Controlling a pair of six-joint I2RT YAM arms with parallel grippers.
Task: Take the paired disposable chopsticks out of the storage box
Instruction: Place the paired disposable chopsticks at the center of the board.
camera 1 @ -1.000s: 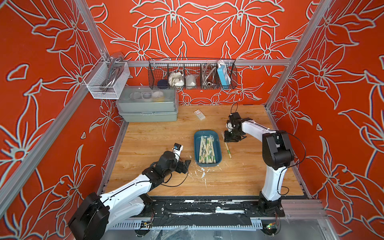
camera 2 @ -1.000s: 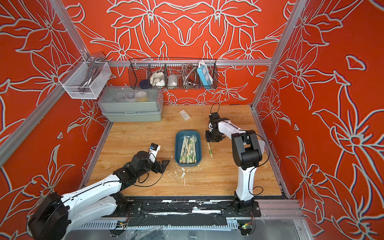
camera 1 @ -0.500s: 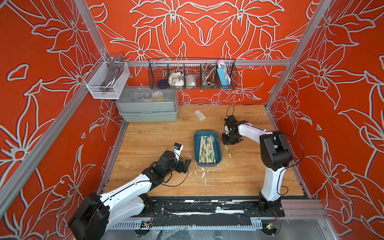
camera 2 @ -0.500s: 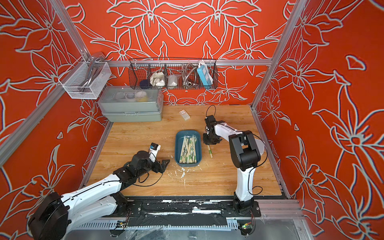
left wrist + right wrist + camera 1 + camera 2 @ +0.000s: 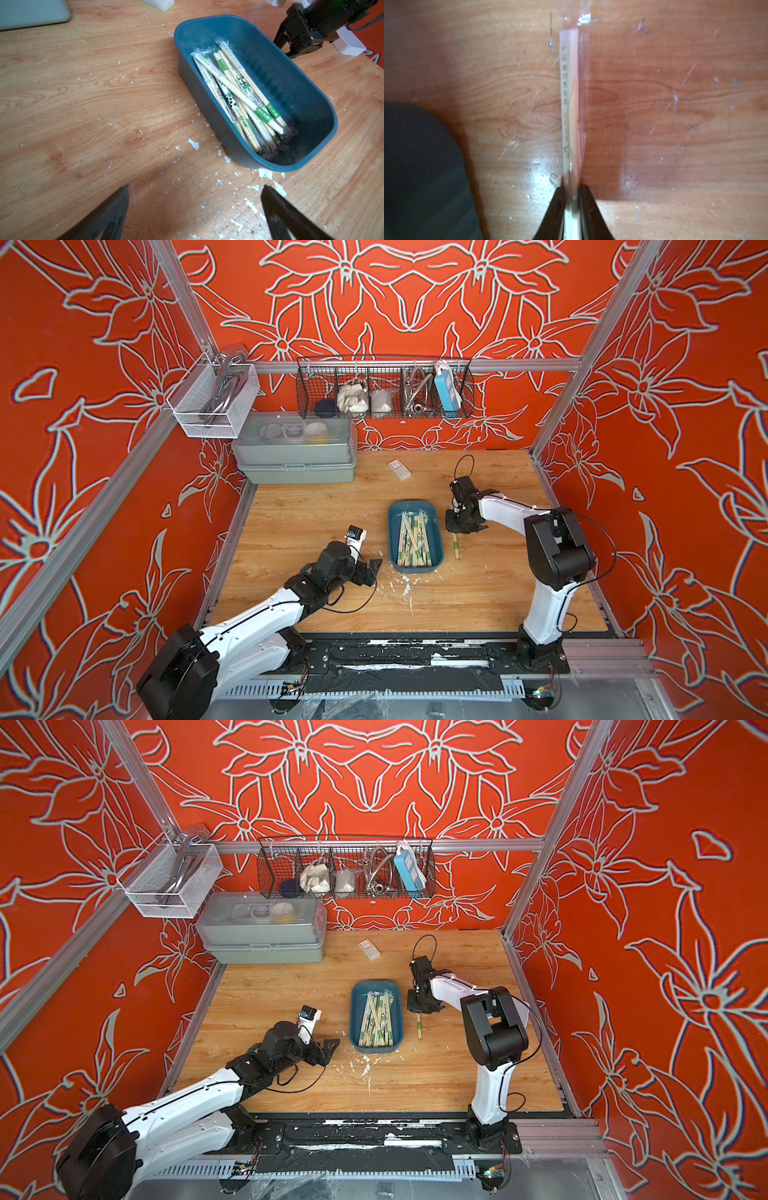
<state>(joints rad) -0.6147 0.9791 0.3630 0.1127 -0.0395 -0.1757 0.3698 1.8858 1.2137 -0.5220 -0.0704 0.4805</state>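
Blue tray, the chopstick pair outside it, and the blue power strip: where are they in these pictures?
blue tray (image 5: pixel 415 569): in a top view, on its near rim.
chopstick pair (image 5: pixel 456 547): in a top view, on its green band.
blue power strip (image 5: pixel 446 391): in a top view, on the middle of its body.

In both top views the right tool (image 5: pixel 455 531) covers the far end of the pair (image 5: pixel 456 546) lying right of the box (image 5: pixel 392 531), so only its near end shows. In the right wrist view the pair runs between that tool's fingers (image 5: pixel 554 212) and off the picture's edge, and the box is a dark blur. The left tool (image 5: pixel 194 188) has its fingers cut off by the left wrist view's edge.
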